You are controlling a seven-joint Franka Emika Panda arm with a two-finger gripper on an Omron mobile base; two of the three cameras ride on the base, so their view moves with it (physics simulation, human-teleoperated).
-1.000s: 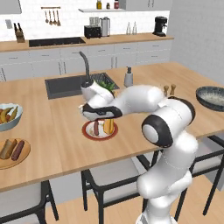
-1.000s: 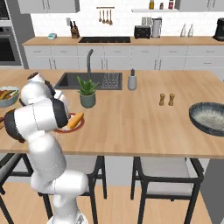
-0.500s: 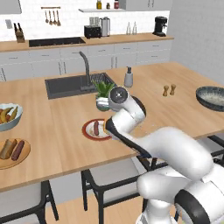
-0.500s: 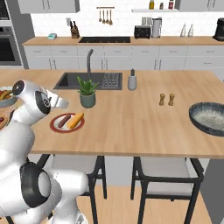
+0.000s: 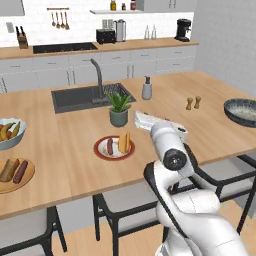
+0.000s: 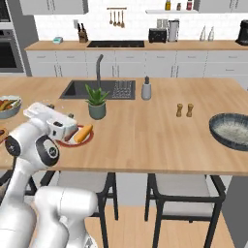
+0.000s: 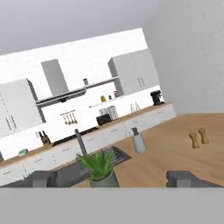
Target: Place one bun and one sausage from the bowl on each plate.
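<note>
Behind the arm (image 6: 38,140), red-rimmed plate (image 6: 72,142) half-hidden

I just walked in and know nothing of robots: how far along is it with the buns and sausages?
Both plates look served: the red-rimmed plate and the tan plate each carry a bun and a sausage. The fingers stand open and hold nothing. The speckled bowl looks empty, so nothing seems left.

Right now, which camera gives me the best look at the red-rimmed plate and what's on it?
The left base view: the red-rimmed plate lies in full sight, with a sausage and a bun side by side on it. In the right base view the arm covers much of the plate, leaving the bun visible.
</note>
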